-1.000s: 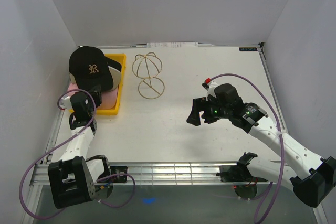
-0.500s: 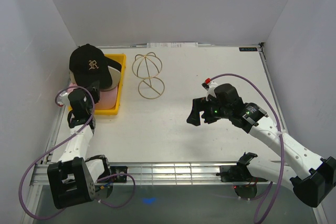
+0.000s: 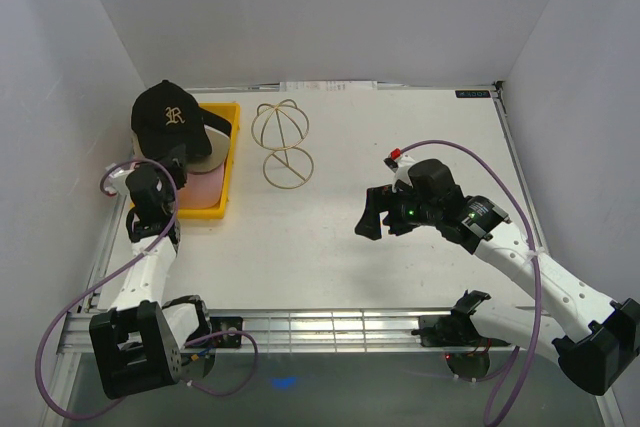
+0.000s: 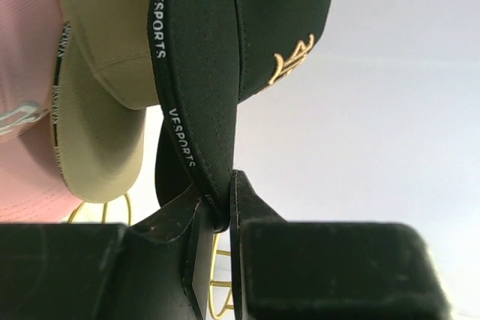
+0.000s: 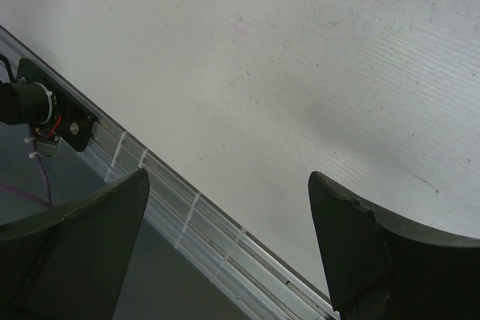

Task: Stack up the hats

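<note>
Because left gripper [image 4: 219, 213] pinches the black cap [image 3: 168, 127] by its brim edge only, it may slip free; right gripper [image 5: 226, 189] gapes empty.

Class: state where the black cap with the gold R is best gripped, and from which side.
The black cap's brim, edge-on from the near side: thin and flat, it suits a pinch, as the left gripper shows; the domed crown is too bulky.
</note>
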Available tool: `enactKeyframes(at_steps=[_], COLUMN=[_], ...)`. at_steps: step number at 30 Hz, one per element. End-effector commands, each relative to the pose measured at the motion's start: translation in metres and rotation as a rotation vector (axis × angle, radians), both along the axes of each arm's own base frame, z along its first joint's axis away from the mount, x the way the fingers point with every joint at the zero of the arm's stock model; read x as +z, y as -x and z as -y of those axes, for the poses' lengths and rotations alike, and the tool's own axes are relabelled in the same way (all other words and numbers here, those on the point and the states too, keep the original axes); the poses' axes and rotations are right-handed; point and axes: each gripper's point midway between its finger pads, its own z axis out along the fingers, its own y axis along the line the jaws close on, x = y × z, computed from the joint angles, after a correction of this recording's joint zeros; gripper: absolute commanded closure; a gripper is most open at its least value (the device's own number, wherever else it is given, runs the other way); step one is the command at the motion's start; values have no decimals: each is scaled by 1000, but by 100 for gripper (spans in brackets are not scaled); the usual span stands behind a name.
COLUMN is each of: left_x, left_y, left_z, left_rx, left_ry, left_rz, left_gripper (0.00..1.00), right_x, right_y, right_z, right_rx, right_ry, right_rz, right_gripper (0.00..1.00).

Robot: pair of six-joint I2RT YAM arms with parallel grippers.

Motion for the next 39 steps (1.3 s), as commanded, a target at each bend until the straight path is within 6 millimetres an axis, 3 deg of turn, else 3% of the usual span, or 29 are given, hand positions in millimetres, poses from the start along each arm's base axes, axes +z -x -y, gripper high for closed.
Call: enactKeyframes(at_steps=[1,19,31,37,39], left_x=[47,129,174,201,208], left_y=[0,-15,-29,-38,-39], left_z=[-5,-8,11,45,65], left_rx=[22,16,-107,-244,-301], left_ry=[-22,-120,-171,-162,-154], left_rz=[136,359,488,567,587], left_gripper=[100,100,100,100,100], right_x=[21,16,14,16,17], right_y=[-7,-6,-8,-7,-8], right_z=[-9,-9,-9,-13,-15], right_rx=[23,32,31,39,38], right_ry=[-52,-52,-43,-64,-74], right_rz=[54,58,61,57,54], right_gripper=[8,8,8,8,8])
